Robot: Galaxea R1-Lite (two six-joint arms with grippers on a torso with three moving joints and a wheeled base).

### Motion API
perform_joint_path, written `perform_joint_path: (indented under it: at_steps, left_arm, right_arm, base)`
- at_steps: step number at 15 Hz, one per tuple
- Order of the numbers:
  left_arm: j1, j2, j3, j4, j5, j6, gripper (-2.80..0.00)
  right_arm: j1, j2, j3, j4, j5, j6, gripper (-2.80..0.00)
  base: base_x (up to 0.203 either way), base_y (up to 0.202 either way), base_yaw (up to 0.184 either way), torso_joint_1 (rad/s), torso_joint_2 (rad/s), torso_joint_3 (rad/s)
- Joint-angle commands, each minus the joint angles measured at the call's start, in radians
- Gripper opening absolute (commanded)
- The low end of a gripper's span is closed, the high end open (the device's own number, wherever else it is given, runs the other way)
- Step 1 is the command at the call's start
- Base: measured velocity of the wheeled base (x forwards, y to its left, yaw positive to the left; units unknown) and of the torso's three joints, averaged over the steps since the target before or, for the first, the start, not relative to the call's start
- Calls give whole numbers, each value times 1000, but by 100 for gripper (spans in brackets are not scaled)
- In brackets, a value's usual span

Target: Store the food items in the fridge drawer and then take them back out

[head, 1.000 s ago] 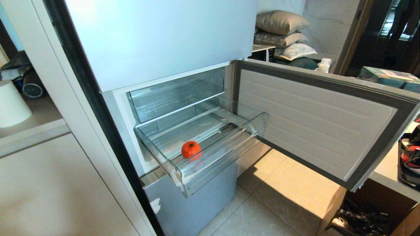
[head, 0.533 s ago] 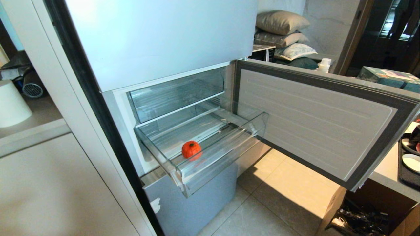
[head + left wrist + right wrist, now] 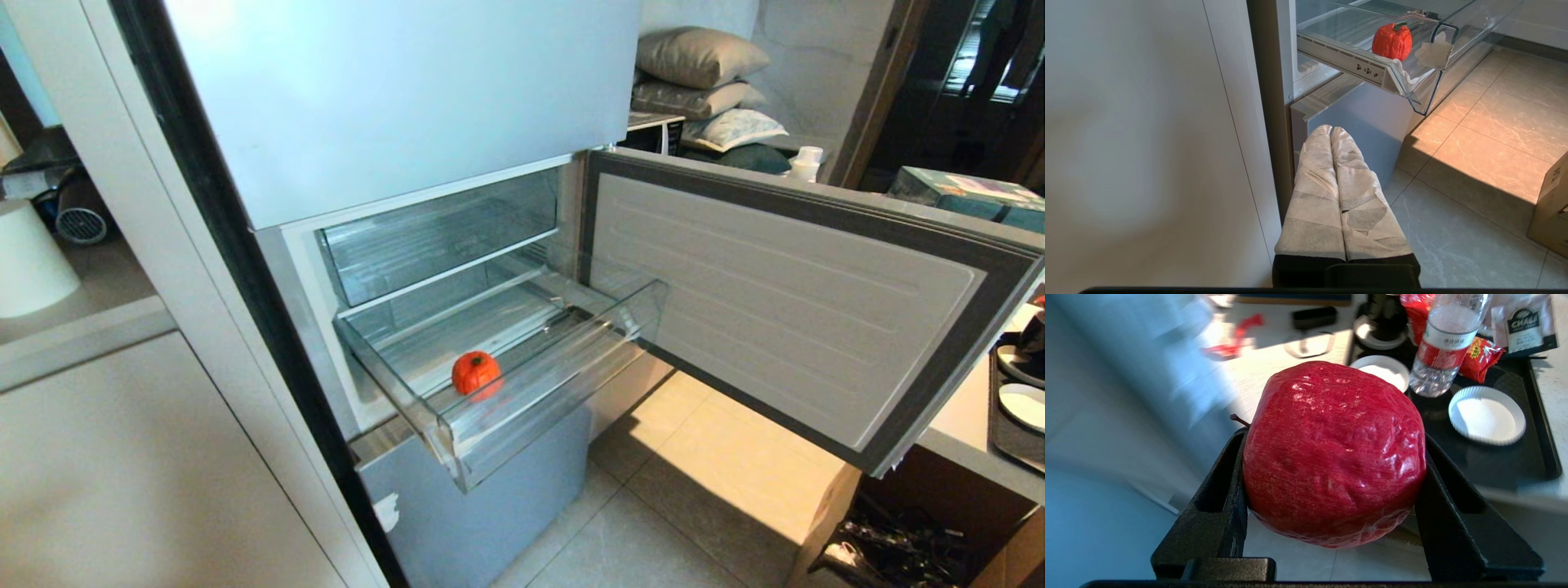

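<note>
Gone from the head view's right edge is the dark-and-red shape that showed there a second ago; fridge, drawer and camera have not shifted. Now the right gripper (image 3: 1333,506) clamps a glossy red apple (image 3: 1333,453) between its black fingers (image 3: 1216,506), the jaws spread wide around it, above a black tray (image 3: 1494,465) carrying white dishes (image 3: 1487,415) and a water bottle (image 3: 1443,343); the surroundings there are blurred, so its exact place is unclear. An orange-red pepper-like fruit (image 3: 476,372) sits in the pulled-out fridge drawer (image 3: 563,384), near its front left corner. Short of the drawer, the left gripper (image 3: 1331,132) is held level, with wrapped fingers pressed together, holding nothing.
</note>
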Motion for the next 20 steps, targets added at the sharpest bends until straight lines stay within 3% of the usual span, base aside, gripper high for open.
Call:
perform_joint_path:
  at_steps: [1,4,7,11,13,20]
  left_arm:
    - [1,1,0,0,0,0,-280]
    - [1,1,-1,0,0,0,-280]
    - [1,2,0,0,0,0,-280]
    - [1,1,0,0,0,0,-280]
    - [1,2,0,-1,0,1,-280]
    - [1,1,0,0,0,0,-280]
  right_arm:
    - [133,-394,218,4,-2,1,-280]
    - [452,-662,395,81,-17,4,-280]
    - [617,-913,446,332,-69,-39,-280]
    - [695,-1133,465,552,-219,-88,-280]
    - [702,-1230,467,571,-229,-89,-280]
    - [706,-1238,468,580,-237,-51,-280]
  base:
    - [0,0,0,0,0,0]
    - [0,0,0,0,0,0]
    - [0,0,0,0,0,0]
    - [0,0,0,0,0,0]
    - [0,0,0,0,0,0]
    - [0,0,0,0,0,0]
